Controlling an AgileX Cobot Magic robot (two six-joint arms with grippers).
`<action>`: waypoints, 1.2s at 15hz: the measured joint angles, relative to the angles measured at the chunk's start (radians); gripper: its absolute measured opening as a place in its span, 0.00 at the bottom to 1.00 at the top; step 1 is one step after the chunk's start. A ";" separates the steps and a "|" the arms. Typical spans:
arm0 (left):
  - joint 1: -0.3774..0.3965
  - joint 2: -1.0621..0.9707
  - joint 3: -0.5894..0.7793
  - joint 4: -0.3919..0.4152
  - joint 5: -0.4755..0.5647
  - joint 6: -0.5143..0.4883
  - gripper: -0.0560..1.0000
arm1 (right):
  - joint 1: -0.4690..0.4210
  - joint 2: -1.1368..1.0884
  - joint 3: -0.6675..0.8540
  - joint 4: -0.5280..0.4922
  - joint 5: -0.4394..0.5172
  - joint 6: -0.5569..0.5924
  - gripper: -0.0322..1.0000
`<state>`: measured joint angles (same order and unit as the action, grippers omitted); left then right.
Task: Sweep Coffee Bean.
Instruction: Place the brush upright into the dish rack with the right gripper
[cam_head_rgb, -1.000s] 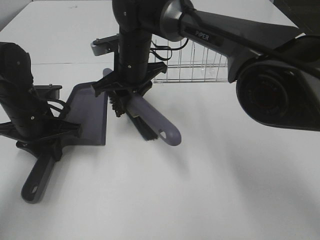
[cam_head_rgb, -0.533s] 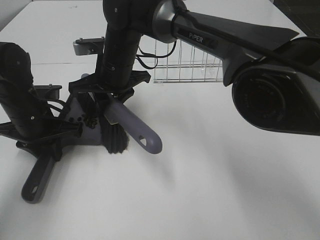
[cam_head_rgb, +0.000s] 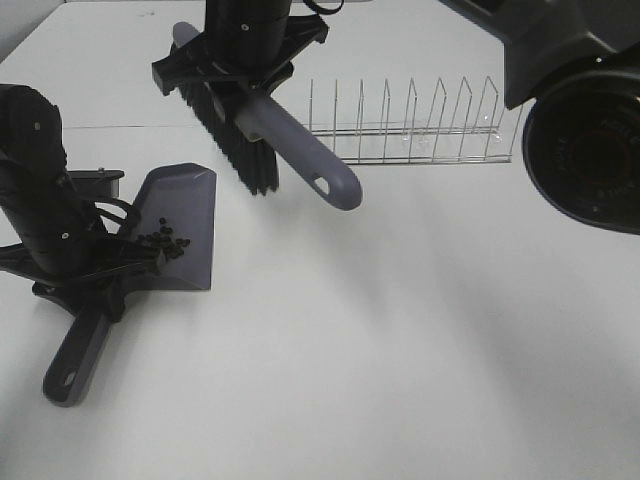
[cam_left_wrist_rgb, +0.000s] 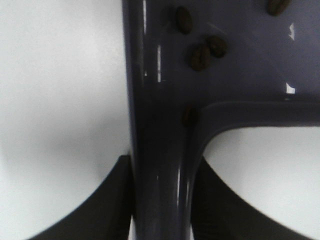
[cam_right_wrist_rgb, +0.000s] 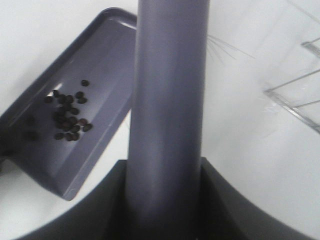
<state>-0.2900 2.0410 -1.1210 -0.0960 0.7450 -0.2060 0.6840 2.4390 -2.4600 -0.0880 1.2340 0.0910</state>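
A: Where are the small dark brown coffee beans (cam_head_rgb: 165, 245)?
B: Clustered inside the grey plastic dustpan (cam_head_rgb: 190, 195), which rests on the white tabletop (cam_head_rgb: 400, 330).
A: And the end effectors?
B: The left end effector (cam_head_rgb: 85, 275) clamps the dustpan's handle. The right end effector (cam_head_rgb: 240, 65) clamps the grey black-bristled brush (cam_head_rgb: 305, 160) above the tabletop.

Matte black left arm (cam_head_rgb: 40, 190) at the frame's left edge, rounded casing dotted with small pale screws (cam_head_rgb: 62, 237), thin black cables (cam_head_rgb: 112, 208) looping at its side. Upper right, the black right arm (cam_head_rgb: 585, 150) shows a large round glossy joint housing with concentric rings
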 joint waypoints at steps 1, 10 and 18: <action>0.000 0.000 0.000 0.000 0.000 0.000 0.30 | 0.000 -0.007 0.000 -0.053 0.001 0.000 0.30; 0.000 0.000 0.000 0.000 -0.001 0.000 0.30 | -0.255 -0.236 0.197 -0.124 0.000 0.000 0.30; 0.000 0.000 0.000 0.000 -0.001 0.000 0.30 | -0.572 -0.438 0.601 -0.088 -0.003 0.035 0.30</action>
<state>-0.2900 2.0410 -1.1210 -0.0960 0.7440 -0.2060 0.1120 2.0010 -1.8590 -0.1760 1.2310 0.1260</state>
